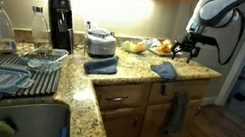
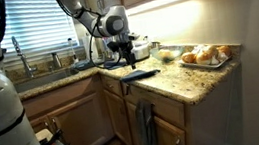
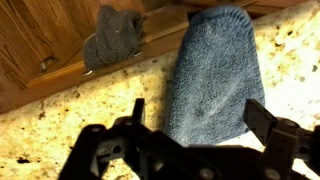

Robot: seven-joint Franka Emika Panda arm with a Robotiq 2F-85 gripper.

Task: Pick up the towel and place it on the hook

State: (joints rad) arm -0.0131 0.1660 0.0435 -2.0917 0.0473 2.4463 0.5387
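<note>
A: Nearest us in the wrist view, our end effector (image 3: 194,108) hangs with its jaws spread wide and nothing between them. The blue towel (image 3: 215,75) lies flat just beneath it on the granite tabletop (image 3: 70,110), its far end reaching the edge.

B: We judge it light, soft and floppy terry, not fragile and unlikely to slip. It would sag and trail once lifted, so we'd pinch a bunched fold near the middle rather than one thin layer at a corner.

A: Coming down onto granite needs care too, since the pile gives and the stone does not.

B: Just past the edge, a grey cloth (image 3: 112,40) hangs against the cabinet front (image 3: 40,40). We cannot make out the hook itself.

A: Further along, in an exterior view, a plate of onions (image 1: 138,51) sits near the towel, behind it. A second blue towel (image 1: 101,65) lies by a round grey appliance (image 1: 100,42).

B: Farthest off, the soda maker (image 1: 59,12) and the dish rack (image 1: 15,72) stand well apart from our towel, so we don't expect them to get in the way
</note>
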